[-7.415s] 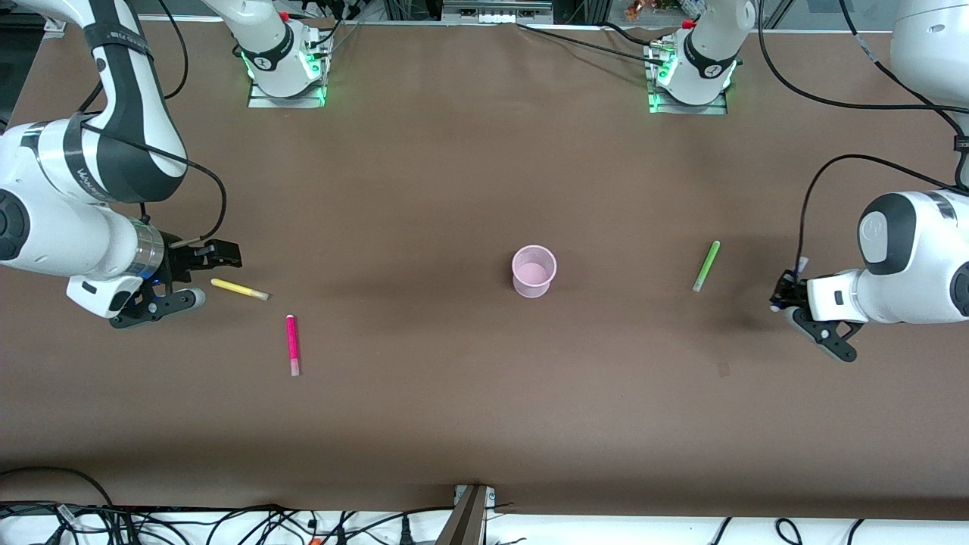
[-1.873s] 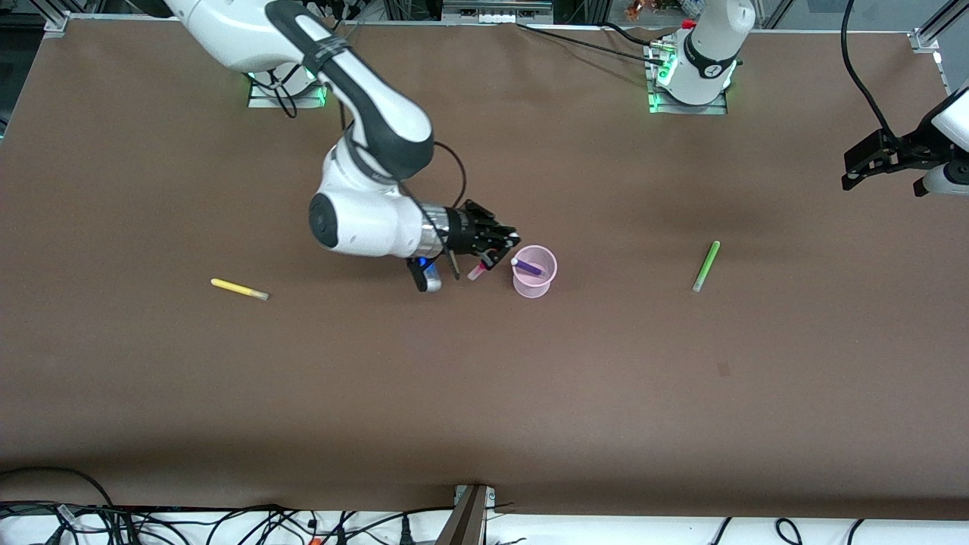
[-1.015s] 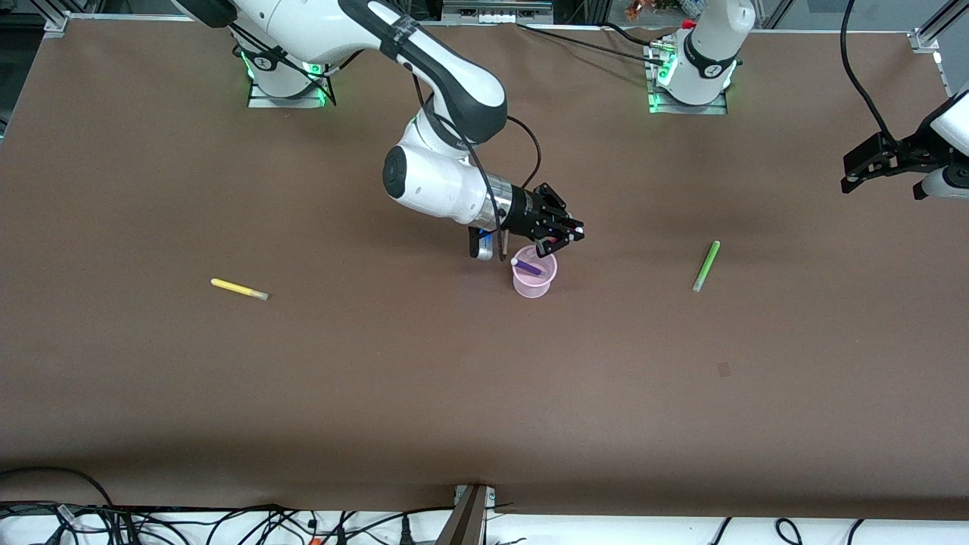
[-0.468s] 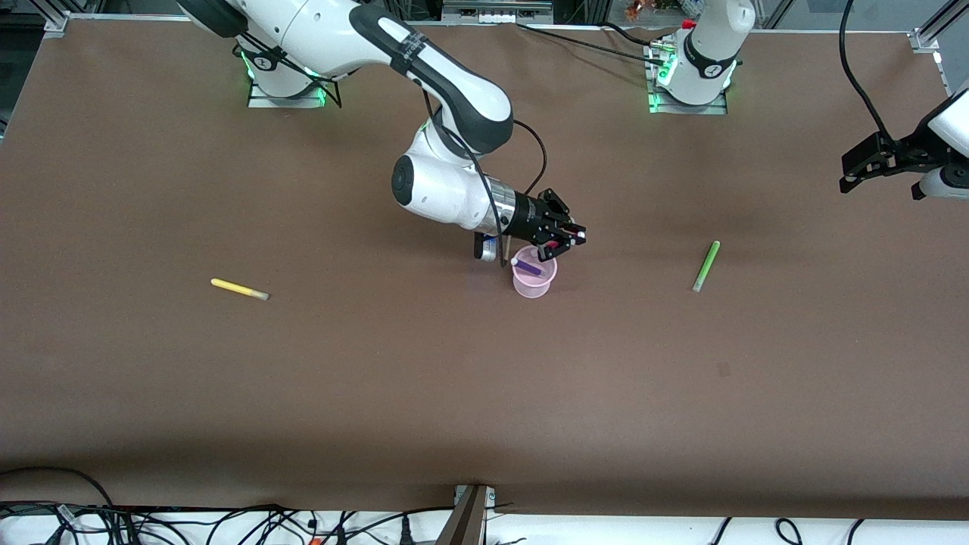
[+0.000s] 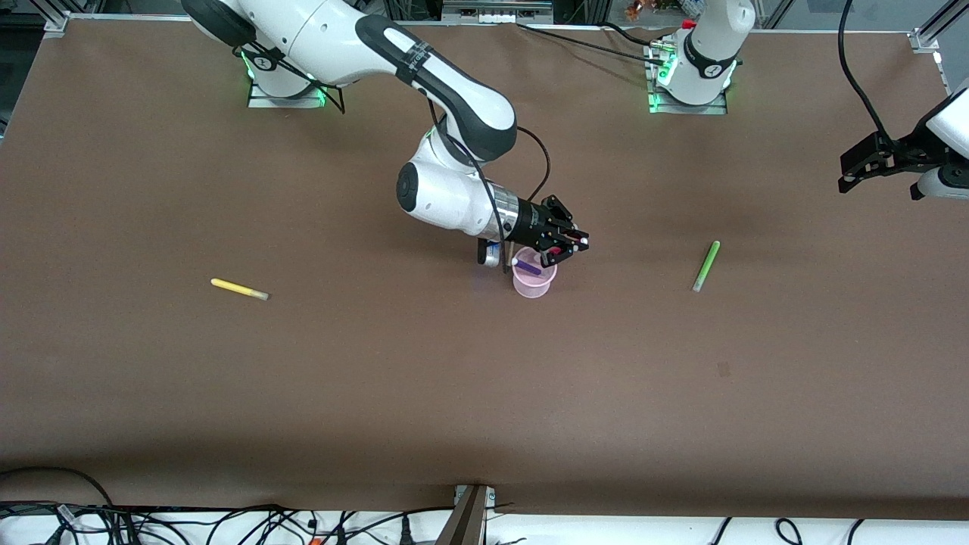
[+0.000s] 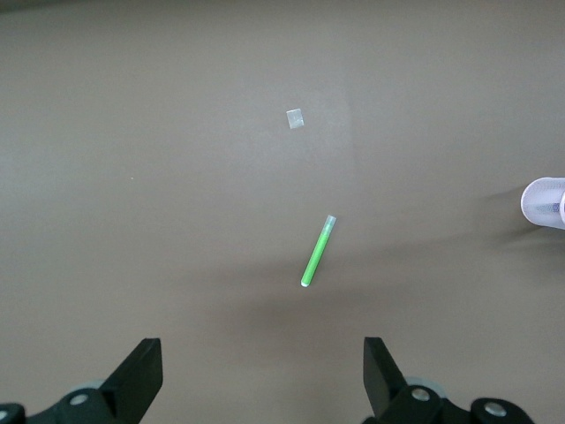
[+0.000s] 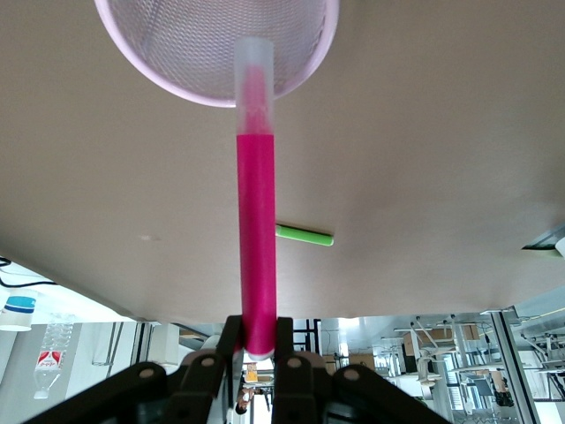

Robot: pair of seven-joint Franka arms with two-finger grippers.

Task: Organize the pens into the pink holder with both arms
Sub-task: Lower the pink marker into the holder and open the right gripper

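The pink holder (image 5: 534, 281) stands mid-table with a purple pen (image 5: 528, 266) leaning inside it. My right gripper (image 5: 564, 248) hovers over the holder's rim, shut on the magenta pen (image 7: 256, 234), whose pale tip points at the holder's mouth (image 7: 199, 62). A green pen (image 5: 705, 266) lies flat toward the left arm's end of the table; it also shows as the green pen (image 6: 318, 252) in the left wrist view. A yellow pen (image 5: 239, 289) lies toward the right arm's end. My left gripper (image 5: 870, 163) hangs open and empty above the table's end, fingers (image 6: 141, 375) wide apart.
A small pale square mark (image 5: 724, 369) sits on the brown table cover, nearer to the front camera than the green pen. Cables run along the table's front edge (image 5: 227, 522) and around both arm bases.
My right arm has carried the magenta pen in over the holder and lowered it slightly. The left arm has risen and opened its gripper.
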